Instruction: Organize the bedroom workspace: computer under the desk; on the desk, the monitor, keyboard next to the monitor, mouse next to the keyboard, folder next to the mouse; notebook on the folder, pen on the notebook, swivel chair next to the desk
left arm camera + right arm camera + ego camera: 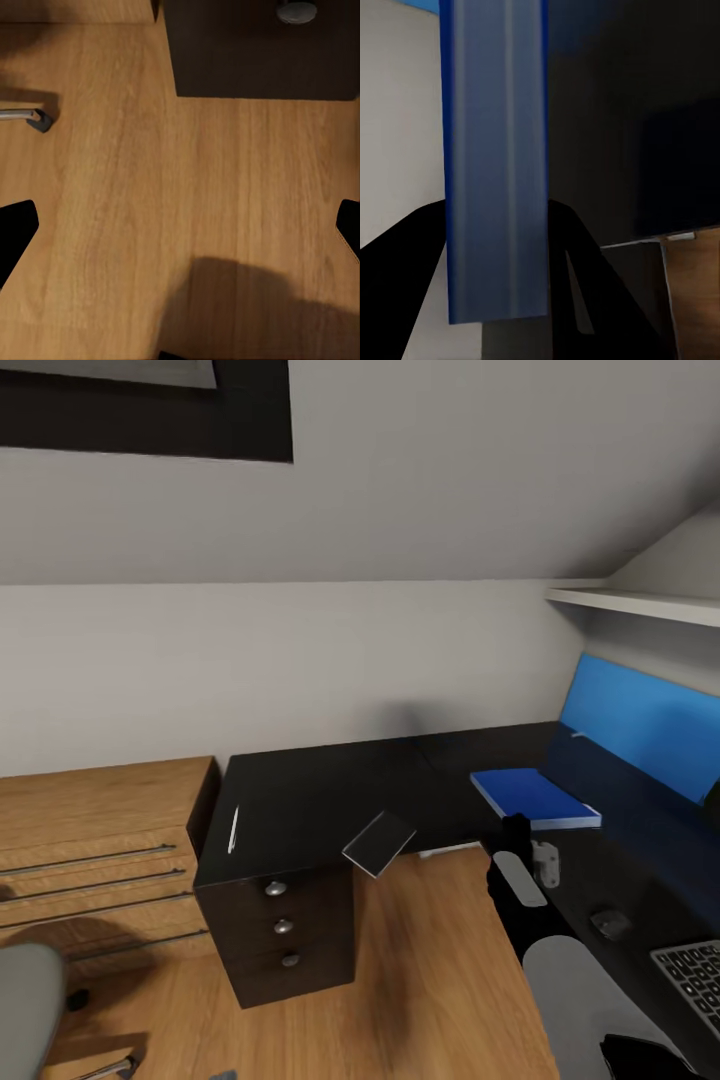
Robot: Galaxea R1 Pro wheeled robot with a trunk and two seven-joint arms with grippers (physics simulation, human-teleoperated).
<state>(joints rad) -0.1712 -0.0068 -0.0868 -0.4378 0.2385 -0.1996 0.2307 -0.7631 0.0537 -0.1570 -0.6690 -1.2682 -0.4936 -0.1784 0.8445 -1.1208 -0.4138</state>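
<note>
Bright blue and flat, the folder (535, 797) is above the black desk (300, 800), clamped by the right gripper (495, 225).

Home work corner in a room under a sloping ceiling, rendered in simulation.

Marked as such by an L-shaped black desk (330, 800) with a drawer unit (285, 930) on round silver knobs, set into the corner against plain pale walls; a slim keyboard (695, 980) lying on the top and a blue folder (535, 798) held above it; a wide screen with a bright blue face (640, 722) propped at the back; a white wall shelf (640, 603) above. Beside the desk, a low light-wood cabinet (100, 850) with long bar handles, warm wooden plank floor (420, 980), and the grey edge of a swivel chair (25, 1010) on its chrome castor base.
</note>
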